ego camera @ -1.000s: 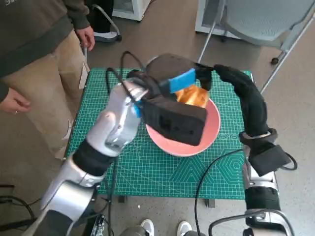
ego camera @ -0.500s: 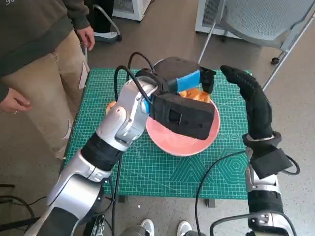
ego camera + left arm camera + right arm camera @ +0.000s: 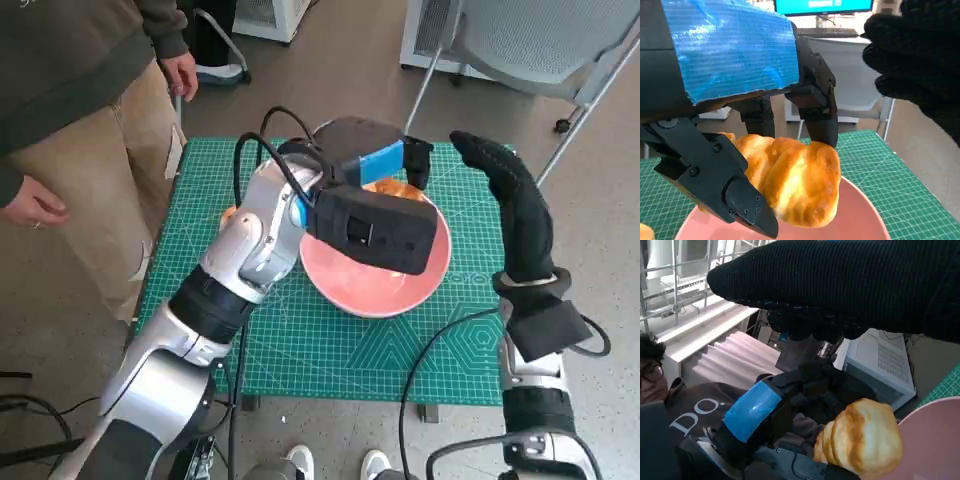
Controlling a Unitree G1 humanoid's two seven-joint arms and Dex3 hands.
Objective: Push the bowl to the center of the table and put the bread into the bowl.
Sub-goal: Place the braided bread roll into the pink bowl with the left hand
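Note:
A pink bowl (image 3: 372, 286) sits near the middle of the green cutting mat (image 3: 300, 340). My left hand (image 3: 368, 160), black with blue tape, holds a golden bread roll (image 3: 790, 182) just above the bowl's far side; the roll (image 3: 392, 190) barely shows under the hand in the head view. The wrist view shows the black fingers (image 3: 815, 112) clamped around the bread over the pink rim (image 3: 865, 220). The bread (image 3: 862, 437) also shows in the right wrist view with the taped left hand (image 3: 755, 412). My gloved right hand (image 3: 505, 190) hovers at the bowl's right, holding nothing, fingers extended.
A person in tan trousers (image 3: 80, 190) stands at the table's left edge, hand (image 3: 182, 72) near the far left corner. A small orange item (image 3: 229, 213) lies on the mat, left of my left forearm. A chair (image 3: 520, 40) stands beyond the far right corner. Cables (image 3: 430, 350) trail over the front.
My left hand has lowered the bread a little over the bowl. My right hand has barely moved.

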